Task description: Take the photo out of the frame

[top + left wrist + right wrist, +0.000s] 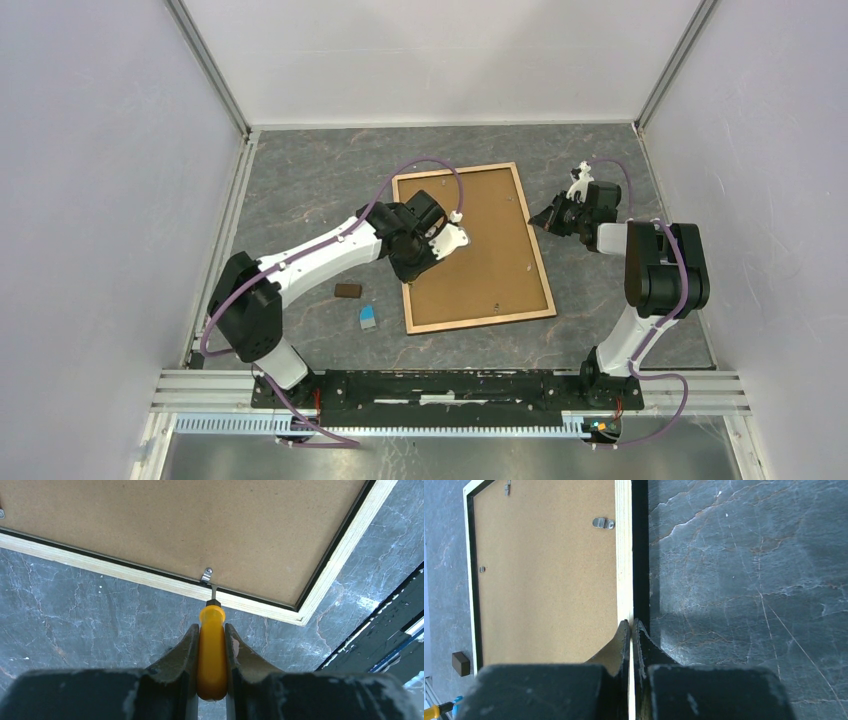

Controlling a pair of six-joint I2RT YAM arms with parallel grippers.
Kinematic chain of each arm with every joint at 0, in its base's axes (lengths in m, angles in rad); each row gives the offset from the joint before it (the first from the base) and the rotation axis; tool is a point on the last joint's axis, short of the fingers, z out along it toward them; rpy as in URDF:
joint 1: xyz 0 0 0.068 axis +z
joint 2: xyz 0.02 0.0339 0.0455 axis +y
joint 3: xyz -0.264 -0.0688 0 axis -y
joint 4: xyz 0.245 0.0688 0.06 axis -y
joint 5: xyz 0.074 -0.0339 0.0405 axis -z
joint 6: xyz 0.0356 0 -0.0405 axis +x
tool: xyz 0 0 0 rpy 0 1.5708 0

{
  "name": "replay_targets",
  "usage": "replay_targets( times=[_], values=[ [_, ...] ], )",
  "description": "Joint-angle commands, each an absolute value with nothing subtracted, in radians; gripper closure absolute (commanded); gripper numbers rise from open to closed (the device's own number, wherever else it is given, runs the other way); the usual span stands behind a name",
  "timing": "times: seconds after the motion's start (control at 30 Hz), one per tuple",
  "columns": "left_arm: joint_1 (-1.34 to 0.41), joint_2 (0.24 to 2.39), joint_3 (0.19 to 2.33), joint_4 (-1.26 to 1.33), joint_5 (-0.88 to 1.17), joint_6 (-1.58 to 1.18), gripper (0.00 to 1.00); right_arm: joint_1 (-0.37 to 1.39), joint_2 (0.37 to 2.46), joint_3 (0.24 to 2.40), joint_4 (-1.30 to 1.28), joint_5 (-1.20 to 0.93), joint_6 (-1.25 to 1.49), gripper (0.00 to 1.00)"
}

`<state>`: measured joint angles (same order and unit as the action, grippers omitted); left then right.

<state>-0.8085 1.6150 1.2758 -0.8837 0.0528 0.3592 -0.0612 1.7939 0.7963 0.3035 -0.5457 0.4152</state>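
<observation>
While tilted toward frame, left gripper pinches screwdriver (yellow handle), right gripper closed

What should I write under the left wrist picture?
Left tool points a yellow screwdriver at a metal clip on the frame.

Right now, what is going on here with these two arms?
The frame lies face down on the table, brown backing up. The left gripper has its jaws closed on a yellow-handled tool, whose tip is at a metal clip on the frame's edge. The right gripper, jaws shut and empty, sits at the wooden rim on the opposite side. No photo shows.
</observation>
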Motion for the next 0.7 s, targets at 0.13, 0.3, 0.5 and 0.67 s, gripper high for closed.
replay_targets(
  times=[0.13, 0.3, 0.5, 0.67],
  values=[
    [-0.811, 1.626, 1.287, -0.791, -0.06, 0.374, 0.98, -0.044, 1.856, 0.75, 0.13, -0.531, 0.38, 1.0],
    [-0.812, 1.635, 1.308, -0.764, -0.087, 0.368, 0.98, -0.045, 1.858, 0.747, 0.131, -0.532, 0.38, 1.0],
    [-0.81, 1.64, 1.322, -0.736, -0.099, 0.351, 0.98, -0.045, 1.859, 0.747, 0.133, -0.533, 0.382, 1.0],
    [-0.81, 1.598, 1.333, -0.705, -0.083, 0.328, 0.98, -0.045, 1.854, 0.746, 0.13, -0.522, 0.382, 1.0]
  ],
)
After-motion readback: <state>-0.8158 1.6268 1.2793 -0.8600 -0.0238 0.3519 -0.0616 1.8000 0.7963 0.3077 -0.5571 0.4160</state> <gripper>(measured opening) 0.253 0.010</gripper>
